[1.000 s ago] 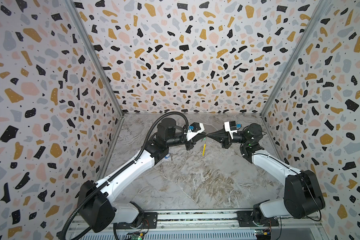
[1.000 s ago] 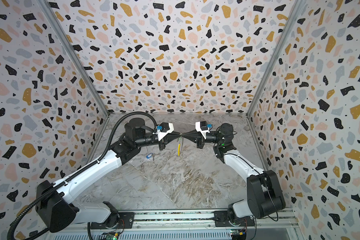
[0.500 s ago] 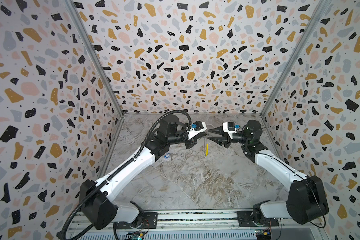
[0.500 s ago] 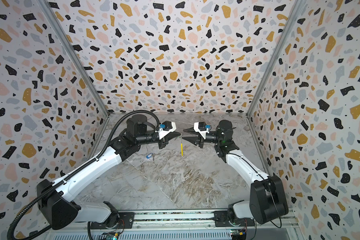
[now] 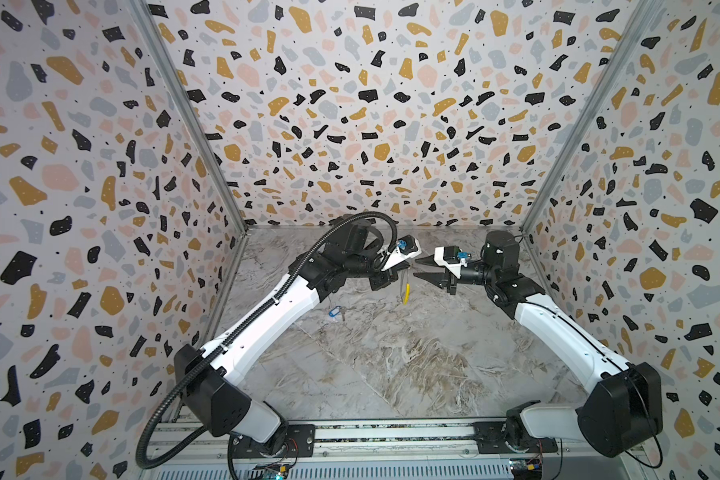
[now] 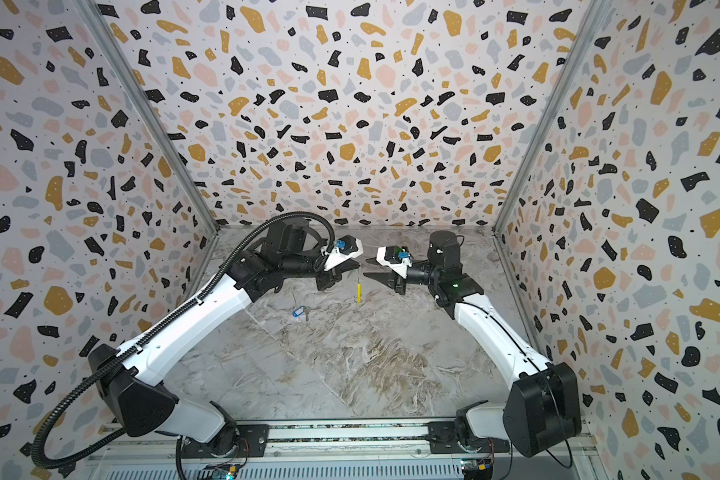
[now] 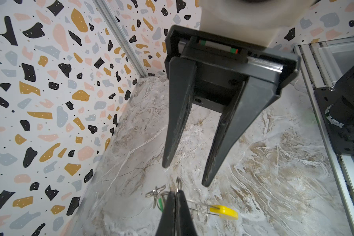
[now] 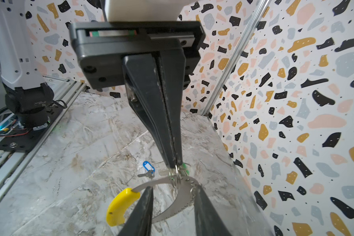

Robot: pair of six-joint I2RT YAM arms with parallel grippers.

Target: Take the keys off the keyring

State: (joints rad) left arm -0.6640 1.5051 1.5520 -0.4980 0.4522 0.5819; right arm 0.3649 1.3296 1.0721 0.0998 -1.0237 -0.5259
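Blue key (image 5: 336, 311) lies loose on the desk (image 5: 391, 357), so one key is off. Green key (image 8: 184, 166) hangs on the ring (image 8: 182, 198), which the shut left claw (image 8: 173, 164) holds up in the air. Right claw (image 7: 186, 174) stands open beside the ring. One key is left to take off.

Pinches the keyring (image 5: 406, 289) at its 12 o'clock with the left fingers (image 8: 149, 106), over the rear middle of the bench (image 5: 391, 365). Carries the second key (image 8: 185, 166) on the ring, right at the pinch. Holds the right fingers (image 5: 427, 277) at 3 o'clock of the ring, just beside, apart. Has the loose key (image 5: 335, 311) lying on the bench at 8 o'clock, near.
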